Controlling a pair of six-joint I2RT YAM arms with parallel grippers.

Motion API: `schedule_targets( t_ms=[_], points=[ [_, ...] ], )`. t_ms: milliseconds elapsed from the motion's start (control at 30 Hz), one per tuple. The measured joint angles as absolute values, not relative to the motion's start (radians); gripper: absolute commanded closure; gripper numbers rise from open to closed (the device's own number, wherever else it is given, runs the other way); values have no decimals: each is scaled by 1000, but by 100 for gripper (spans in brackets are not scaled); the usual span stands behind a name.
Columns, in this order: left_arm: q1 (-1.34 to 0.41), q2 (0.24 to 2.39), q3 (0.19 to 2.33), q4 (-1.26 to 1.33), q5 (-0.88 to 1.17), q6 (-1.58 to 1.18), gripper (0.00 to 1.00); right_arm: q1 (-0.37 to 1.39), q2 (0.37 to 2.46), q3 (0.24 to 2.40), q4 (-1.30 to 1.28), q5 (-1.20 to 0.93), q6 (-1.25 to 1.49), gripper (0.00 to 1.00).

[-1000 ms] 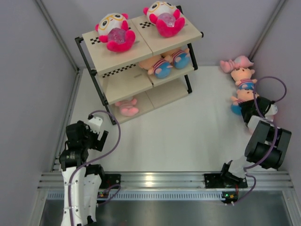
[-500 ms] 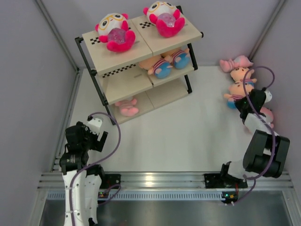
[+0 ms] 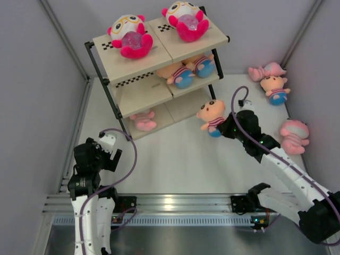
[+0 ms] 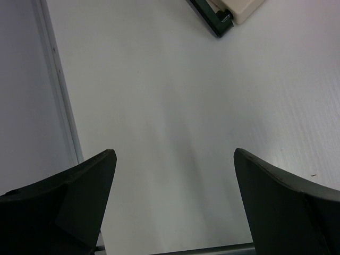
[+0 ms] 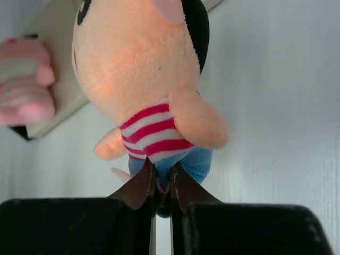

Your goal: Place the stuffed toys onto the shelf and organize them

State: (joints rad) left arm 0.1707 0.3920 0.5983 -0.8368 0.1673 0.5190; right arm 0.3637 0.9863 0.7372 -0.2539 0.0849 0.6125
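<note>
Right gripper (image 5: 163, 186): clamped on blue bottom of peach doll (image 3: 211, 113), above table (image 3: 180, 162) centre, near shelf (image 3: 139, 94).
Left gripper (image 4: 175, 156): wide apart, empty, near left edge.

A white table (image 3: 175, 159) is being shown from above. A three-tier shelf (image 3: 139, 95) is being carried on its far left part. Three stuffed toys are being left lying along the right side: a pale pink plush toy (image 3: 267, 71) at the back corner, a peach plush toy (image 3: 277, 87) just beside it, and a pink plush toy (image 3: 294, 136) nearer, apart from both.
</note>
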Motion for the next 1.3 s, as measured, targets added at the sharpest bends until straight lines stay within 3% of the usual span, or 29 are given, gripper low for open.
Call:
schedule_targets(
  t_ms=[267,433,733,1033,1167,1300],
  points=[
    [171,386,595,-836,167,522,2,839,941,913,-514,193,612,100],
    [173,386,594,-836,167,522,1,1031,1067,1169,-548,208,594,100],
    [181,387,593,-830,166,522,1,994,1390,1526,-451,222,569,100],
    [182,430,602,-831,184,518,1,877,1655,1664,-385,181,611,100],
    [182,554,718,-847,191,479,1,863,1733,1703,-365,179,633,100],
    [182,649,941,-846,222,439,1,860,1781,1756,-333,170,652,88]
  ],
)
